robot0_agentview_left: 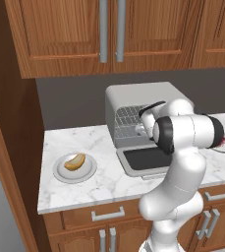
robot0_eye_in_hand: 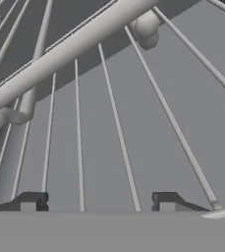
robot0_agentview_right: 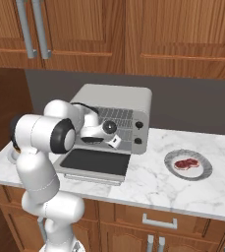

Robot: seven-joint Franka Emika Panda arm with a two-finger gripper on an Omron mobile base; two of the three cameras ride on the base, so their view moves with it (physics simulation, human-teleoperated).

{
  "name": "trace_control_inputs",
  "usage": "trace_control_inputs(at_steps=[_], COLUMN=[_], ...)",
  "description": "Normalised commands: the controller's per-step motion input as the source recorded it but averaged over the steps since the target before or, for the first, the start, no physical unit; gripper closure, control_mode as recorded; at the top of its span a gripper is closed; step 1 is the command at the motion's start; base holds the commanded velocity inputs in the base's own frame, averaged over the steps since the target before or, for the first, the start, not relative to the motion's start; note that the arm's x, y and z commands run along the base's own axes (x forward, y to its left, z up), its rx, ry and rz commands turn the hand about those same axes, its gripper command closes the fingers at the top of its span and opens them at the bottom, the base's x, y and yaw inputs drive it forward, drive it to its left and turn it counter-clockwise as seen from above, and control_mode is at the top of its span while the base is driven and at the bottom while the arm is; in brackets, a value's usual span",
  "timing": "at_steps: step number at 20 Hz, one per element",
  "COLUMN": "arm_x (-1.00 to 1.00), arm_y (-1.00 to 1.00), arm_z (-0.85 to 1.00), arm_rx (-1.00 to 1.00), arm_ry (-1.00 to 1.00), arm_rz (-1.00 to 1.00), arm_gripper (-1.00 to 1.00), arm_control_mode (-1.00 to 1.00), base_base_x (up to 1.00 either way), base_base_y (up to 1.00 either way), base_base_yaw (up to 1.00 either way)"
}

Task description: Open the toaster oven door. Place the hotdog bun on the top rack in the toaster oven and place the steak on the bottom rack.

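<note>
The toaster oven (robot0_agentview_left: pixel 138 96) (robot0_agentview_right: pixel 119 98) stands at the back of the counter. Its door (robot0_agentview_left: pixel 146 158) (robot0_agentview_right: pixel 94 161) lies folded down flat in front. Inside it show the top rack (robot0_agentview_left: pixel 126 114) and the bottom rack (robot0_agentview_left: pixel 125 132). My gripper (robot0_agentview_right: pixel 116 141) (robot0_eye_in_hand: pixel 99 202) is at the oven's mouth, open, with nothing between its fingers. Right before it in the hand view are a wire rack (robot0_eye_in_hand: pixel 119 133) and its thick front bar (robot0_eye_in_hand: pixel 70 49); which rack, I cannot tell. The hotdog bun (robot0_agentview_left: pixel 75 161) lies on a plate (robot0_agentview_left: pixel 60 172) left of the oven. The steak (robot0_agentview_right: pixel 186 164) lies on a plate (robot0_agentview_right: pixel 205 170) to the right.
The marble counter (robot0_agentview_left: pixel 109 182) ends at a brown wall on the left. Wooden cabinets (robot0_agentview_left: pixel 109 29) hang above the oven. Drawers and cabinet doors (robot0_agentview_right: pixel 158 221) run below the counter's front edge.
</note>
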Motion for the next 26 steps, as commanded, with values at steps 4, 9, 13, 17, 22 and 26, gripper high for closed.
trace_control_inputs(at_steps=[4,9,13,17,22,26], arm_x=[-0.1,-0.16,-0.16,-0.21,-0.21,-0.18], arm_y=[0.12,0.13,0.14,0.14,0.11,0.12], arm_z=[-0.4,-0.46,-0.49,-0.57,-0.6,-0.61], arm_rx=[-0.04,-0.09,-0.12,-0.18,-0.29,-0.34], arm_ry=[0.06,0.0,0.0,0.0,0.04,0.06], arm_rz=[0.06,0.07,0.08,0.09,0.15,0.16], arm_gripper=[1.0,1.0,1.0,1.0,1.0,1.0], arm_control_mode=[-1.0,-1.0,-1.0,-1.0,-1.0,-1.0], base_base_x=[0.0,0.0,0.0,0.0,0.0,0.0], base_base_y=[0.0,0.0,0.0,0.0,0.0,0.0], base_base_yaw=[0.0,0.0,0.0,0.0,0.0,0.0])
